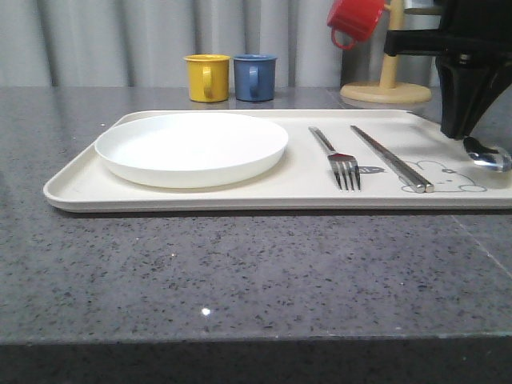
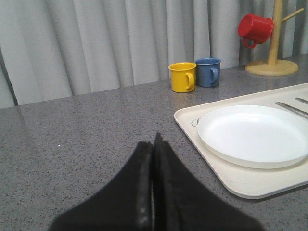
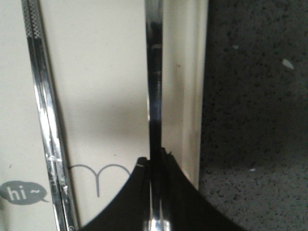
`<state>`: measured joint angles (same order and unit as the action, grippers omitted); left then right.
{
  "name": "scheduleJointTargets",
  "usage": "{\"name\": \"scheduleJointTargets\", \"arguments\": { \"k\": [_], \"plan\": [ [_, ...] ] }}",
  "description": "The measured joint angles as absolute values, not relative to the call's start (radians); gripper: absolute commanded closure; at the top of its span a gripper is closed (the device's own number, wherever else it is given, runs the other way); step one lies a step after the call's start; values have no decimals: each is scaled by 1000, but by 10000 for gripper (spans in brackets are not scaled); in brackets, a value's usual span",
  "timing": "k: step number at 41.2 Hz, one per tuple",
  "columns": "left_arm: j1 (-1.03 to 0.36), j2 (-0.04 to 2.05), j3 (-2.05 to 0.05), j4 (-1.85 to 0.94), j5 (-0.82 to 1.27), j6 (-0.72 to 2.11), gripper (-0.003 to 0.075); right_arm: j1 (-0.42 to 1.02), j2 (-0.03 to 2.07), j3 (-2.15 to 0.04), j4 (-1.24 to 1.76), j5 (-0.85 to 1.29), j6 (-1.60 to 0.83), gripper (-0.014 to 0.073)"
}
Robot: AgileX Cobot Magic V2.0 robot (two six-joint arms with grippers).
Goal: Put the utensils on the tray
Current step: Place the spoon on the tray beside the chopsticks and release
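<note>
Utensils lie on the right half of the cream tray [image 1: 80,188]: the fork [image 1: 339,160] with tines toward the near rim, and the chopsticks [image 1: 392,158] just beside it on its right, paired and angled the same way. The spoon [image 1: 486,156] sits at the tray's far right, its bowl showing under the right gripper [image 1: 466,132]. In the right wrist view the right gripper [image 3: 155,166] is clamped on the spoon's handle [image 3: 154,96], which runs along the tray's rim next to the grey counter [image 3: 255,96]; the chopsticks [image 3: 45,120] lie apart from it. Printed on the tray there is a grey speech bubble reading "hi~" [image 3: 18,193] beside a line drawing. The front view shows a rabbit outline [image 1: 448,178] near the chopstick tips. A round white plate [image 1: 192,148] fills the tray's left half. Behind stand a yellow mug [image 1: 206,78] and a blue mug [image 1: 254,77], with a red mug [image 1: 356,20] on a wooden mug tree [image 1: 386,84]. The left gripper [image 2: 154,144] hovers over bare counter, its jaws pressed together on nothing.
</note>
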<state>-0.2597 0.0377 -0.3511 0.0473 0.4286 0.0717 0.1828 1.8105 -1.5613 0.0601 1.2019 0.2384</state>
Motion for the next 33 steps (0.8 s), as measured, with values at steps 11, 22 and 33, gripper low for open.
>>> {"name": "scheduleJointTargets", "arguments": {
  "k": [11, 22, 33],
  "plan": [
    [-260, 38, -351, 47, 429, 72, 739, 183, 1851, -1561, 60, 1195, 241, 609],
    [-260, 38, -351, 47, 429, 72, 739, 183, 1855, -1561, 68, 1184, 241, 363],
    [-260, 38, -351, 47, 429, 72, 739, 183, 1810, -1561, 72, 1152, 241, 307]
  ]
}}
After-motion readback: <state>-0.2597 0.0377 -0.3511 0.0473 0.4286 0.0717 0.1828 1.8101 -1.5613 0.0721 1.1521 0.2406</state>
